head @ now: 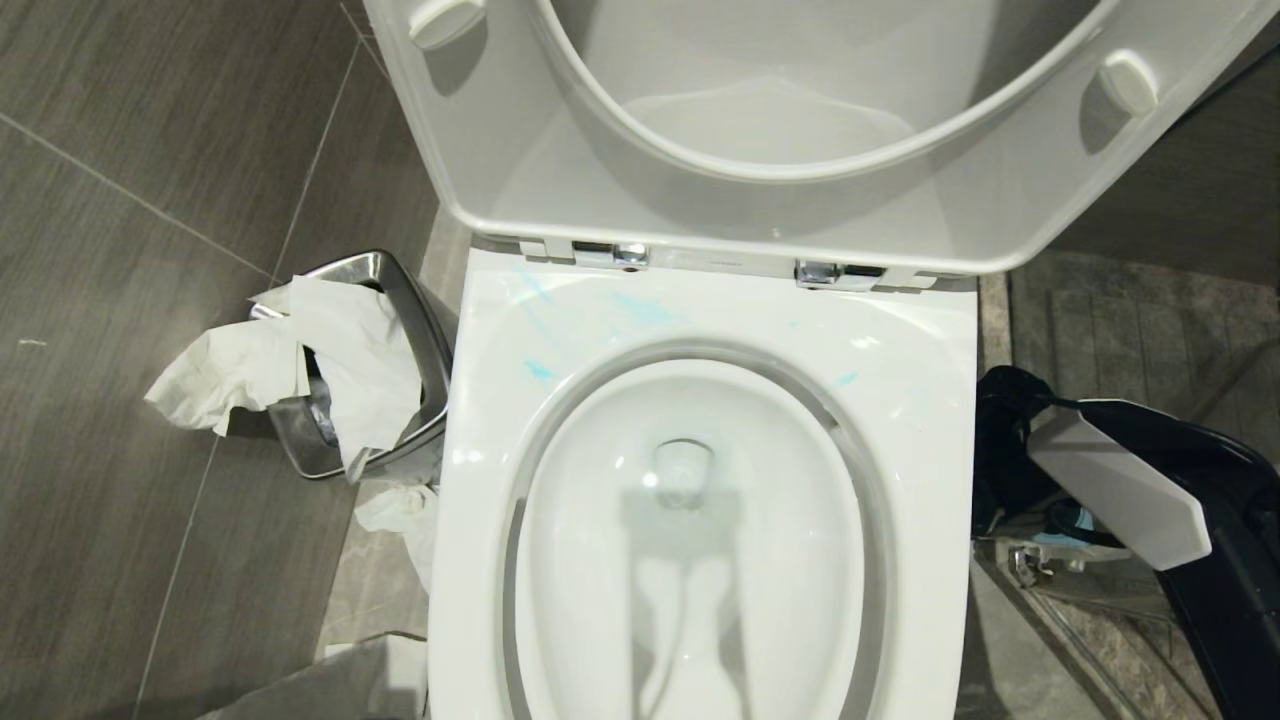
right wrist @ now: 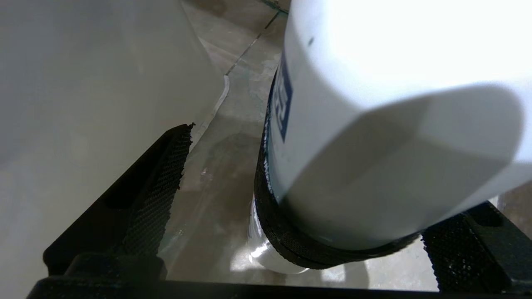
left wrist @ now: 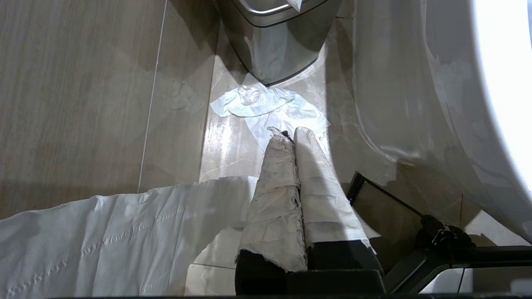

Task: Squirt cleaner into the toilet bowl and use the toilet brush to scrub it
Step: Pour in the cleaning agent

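reaching for a grip | right claw (right wrist: 303, 187) spread around white bottle (right wrist: 374, 124) beside toilet bowl (head: 900, 340) | left claw (left wrist: 291, 137) pressed together, parked low

To your left of the ceramic you have a small steel bin (head: 425, 345), stuffed with crumpled white tissue (head: 300, 365) that spills over its rim. More tissue (a wadded piece) (left wrist: 266, 106) lies on the grey floor tiles (head: 120, 300) just beside the bin's base.
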Controlling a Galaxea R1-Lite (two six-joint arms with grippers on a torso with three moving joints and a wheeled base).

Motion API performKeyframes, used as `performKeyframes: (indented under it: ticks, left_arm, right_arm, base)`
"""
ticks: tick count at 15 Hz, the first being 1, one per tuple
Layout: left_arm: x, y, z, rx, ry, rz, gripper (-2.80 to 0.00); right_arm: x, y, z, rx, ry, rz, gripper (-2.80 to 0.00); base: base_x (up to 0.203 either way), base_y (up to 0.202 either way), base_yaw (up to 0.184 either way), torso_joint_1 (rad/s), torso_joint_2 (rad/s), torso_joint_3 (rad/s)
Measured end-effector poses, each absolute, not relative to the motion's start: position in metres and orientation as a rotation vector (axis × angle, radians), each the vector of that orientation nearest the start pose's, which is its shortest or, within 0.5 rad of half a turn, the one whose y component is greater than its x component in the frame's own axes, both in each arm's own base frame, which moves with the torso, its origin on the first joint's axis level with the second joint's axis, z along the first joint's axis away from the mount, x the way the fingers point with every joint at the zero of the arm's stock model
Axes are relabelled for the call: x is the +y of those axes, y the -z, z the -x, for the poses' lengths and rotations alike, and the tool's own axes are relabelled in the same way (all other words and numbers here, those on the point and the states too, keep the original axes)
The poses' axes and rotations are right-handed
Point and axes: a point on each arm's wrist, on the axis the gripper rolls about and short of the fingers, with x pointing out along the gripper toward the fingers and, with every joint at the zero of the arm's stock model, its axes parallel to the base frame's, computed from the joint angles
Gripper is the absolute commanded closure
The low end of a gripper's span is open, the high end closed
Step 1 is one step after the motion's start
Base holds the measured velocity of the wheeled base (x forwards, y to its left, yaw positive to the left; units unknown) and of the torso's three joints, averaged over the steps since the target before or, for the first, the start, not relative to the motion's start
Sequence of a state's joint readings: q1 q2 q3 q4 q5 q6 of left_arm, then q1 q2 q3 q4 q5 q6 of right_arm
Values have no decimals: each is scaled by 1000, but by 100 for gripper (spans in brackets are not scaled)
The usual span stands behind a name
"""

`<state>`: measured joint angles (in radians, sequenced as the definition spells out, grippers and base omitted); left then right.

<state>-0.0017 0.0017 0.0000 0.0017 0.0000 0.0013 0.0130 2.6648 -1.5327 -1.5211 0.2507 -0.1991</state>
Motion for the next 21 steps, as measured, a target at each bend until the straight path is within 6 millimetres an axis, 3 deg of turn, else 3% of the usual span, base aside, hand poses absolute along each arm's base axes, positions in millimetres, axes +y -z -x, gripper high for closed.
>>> performKeyframes:
  ticks: [21]
  left_arm:
    - [0, -75, 23, 3, 2, -1, 0]
  right_arm:
    - [12, -53, -537, -630, -224, 259, -280]
  base:
    - [0, 0, 0, 0, 0, 0]
